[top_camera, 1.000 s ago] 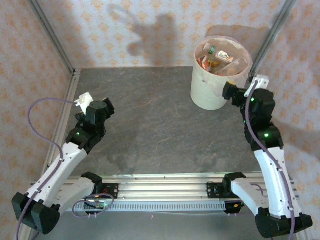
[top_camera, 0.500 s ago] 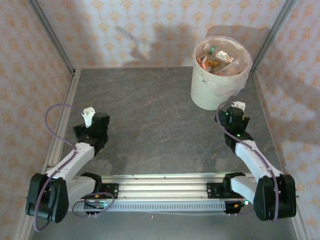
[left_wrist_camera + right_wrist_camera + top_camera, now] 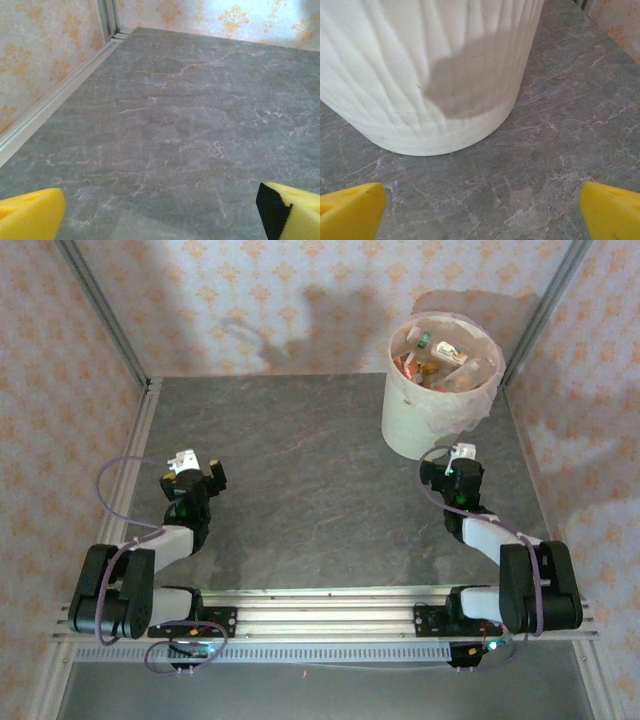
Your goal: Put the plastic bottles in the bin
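The bin [image 3: 437,405], a big white bucket with a clear liner over its rim, stands at the back right of the table; its ribbed wall [image 3: 430,75] looms in the right wrist view. Several plastic bottles [image 3: 438,357] with red, orange and green parts lie inside it. My right gripper [image 3: 444,474] is folded back low just in front of the bin, open, with bare table between its yellow pads [image 3: 350,212]. On the left side my left gripper [image 3: 197,480] sits low too, open, its yellow pads [image 3: 27,215] wide apart over bare stone.
The grey marble-look table [image 3: 300,480] is walled by patterned panels at the back and sides. A metal rail [image 3: 55,95] runs along the left edge. The aluminium base rail [image 3: 320,620] with both arm mounts crosses the near edge.
Both arms have drawn back and folded down toward their bases. The right gripper came away from the bin's rim to the table in front of it; the left gripper dropped lower.
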You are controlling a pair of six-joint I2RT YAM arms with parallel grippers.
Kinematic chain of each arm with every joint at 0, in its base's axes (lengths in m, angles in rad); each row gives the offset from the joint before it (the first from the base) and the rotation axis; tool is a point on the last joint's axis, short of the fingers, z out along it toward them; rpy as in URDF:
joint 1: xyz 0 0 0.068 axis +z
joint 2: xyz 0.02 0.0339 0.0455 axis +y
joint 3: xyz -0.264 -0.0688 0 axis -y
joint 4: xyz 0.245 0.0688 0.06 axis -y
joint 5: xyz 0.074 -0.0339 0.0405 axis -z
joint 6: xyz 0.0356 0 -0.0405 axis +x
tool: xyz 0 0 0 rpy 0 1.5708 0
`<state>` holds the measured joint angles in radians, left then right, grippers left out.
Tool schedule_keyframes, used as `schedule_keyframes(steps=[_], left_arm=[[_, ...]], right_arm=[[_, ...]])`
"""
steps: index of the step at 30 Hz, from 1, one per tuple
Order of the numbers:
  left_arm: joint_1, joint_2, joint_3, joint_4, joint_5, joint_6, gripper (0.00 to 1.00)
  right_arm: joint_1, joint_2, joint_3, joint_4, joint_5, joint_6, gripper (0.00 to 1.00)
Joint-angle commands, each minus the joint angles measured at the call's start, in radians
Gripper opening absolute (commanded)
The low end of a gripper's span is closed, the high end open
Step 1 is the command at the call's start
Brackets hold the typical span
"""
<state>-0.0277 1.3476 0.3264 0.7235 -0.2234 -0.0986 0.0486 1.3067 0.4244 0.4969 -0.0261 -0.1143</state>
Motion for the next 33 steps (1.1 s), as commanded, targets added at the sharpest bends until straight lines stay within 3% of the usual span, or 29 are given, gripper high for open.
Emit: schedule_keyframes(steps=[1, 3, 4, 6, 9, 11, 13, 14, 16, 17, 33], left_arm=[[-0.006, 0.169, 0.036, 0.171, 0.037, 0.065, 1.00], [-0.037, 0.143, 0.092, 0.035, 0.001, 0.078, 1.00], [-0.043, 0.163, 0.065, 0.110, -0.037, 0.081, 1.00], [-0.048, 0.144, 0.077, 0.064, -0.106, 0.048, 1.00], [-0.049, 0.150, 0.073, 0.074, -0.112, 0.051, 1.00], [-0.049, 0.145, 0.077, 0.062, -0.111, 0.049, 1.00], [-0.049, 0.143, 0.078, 0.056, -0.110, 0.046, 1.00], [-0.049, 0.147, 0.076, 0.060, -0.112, 0.049, 1.00], [-0.049, 0.145, 0.076, 0.061, -0.112, 0.049, 1.00], [-0.048, 0.143, 0.077, 0.054, -0.108, 0.048, 1.00], [-0.050, 0.144, 0.077, 0.056, -0.105, 0.051, 1.00]], right_arm=[[-0.006, 0.035, 0.007, 0.094, -0.021, -0.008, 0.99], [-0.007, 0.056, 0.014, 0.112, -0.037, 0.000, 0.99], [-0.007, 0.070, 0.007, 0.143, -0.040, 0.007, 0.99], [-0.007, 0.096, -0.004, 0.187, -0.013, 0.019, 0.99], [-0.007, 0.118, -0.101, 0.381, 0.072, 0.052, 0.99], [-0.007, 0.141, -0.190, 0.565, 0.048, 0.046, 0.99], [-0.007, 0.187, -0.209, 0.624, -0.028, 0.012, 0.99], [-0.007, 0.208, -0.185, 0.609, -0.054, 0.001, 0.99], [-0.007, 0.207, -0.029, 0.289, 0.009, 0.019, 0.99], [-0.023, 0.223, 0.027, 0.230, 0.023, 0.059, 0.99], [-0.046, 0.215, -0.007, 0.281, 0.005, 0.073, 0.99]])
